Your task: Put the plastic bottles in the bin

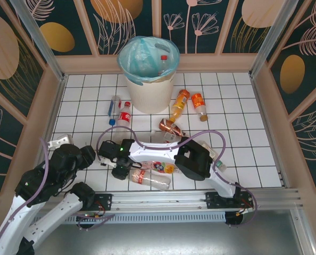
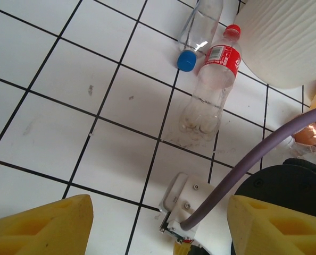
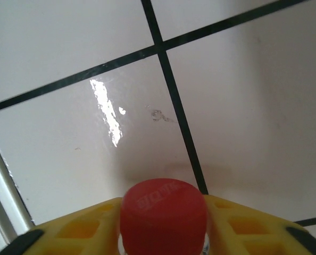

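right now the right gripper (image 3: 163,228) looks clamped on the red-capped bottle (image 1: 150,178), fingers tight against both sides just under the cap. bottle lies flat near the front edge, long axis left-right, cap end pointing left into the jaws. bin (image 1: 147,95) stands at the far edge, well apart, beyond the hand and slightly right. left gripper (image 2: 158,218) is spread with nothing between its fingers, so i'd say the lift falls to the right arm.

Bin (image 1: 147,95) is standing far-centre on the table (image 1: 243,154), with one bottle (image 1: 163,62) lying inside. Left bottles (image 1: 124,114) are lying just beside it; right bottles (image 1: 180,103) are lying near its other side. Nearest bottle (image 1: 150,178) is lying before the arms, its cap (image 3: 163,207) seemingly sitting between the fingers of the right gripper (image 3: 163,234).
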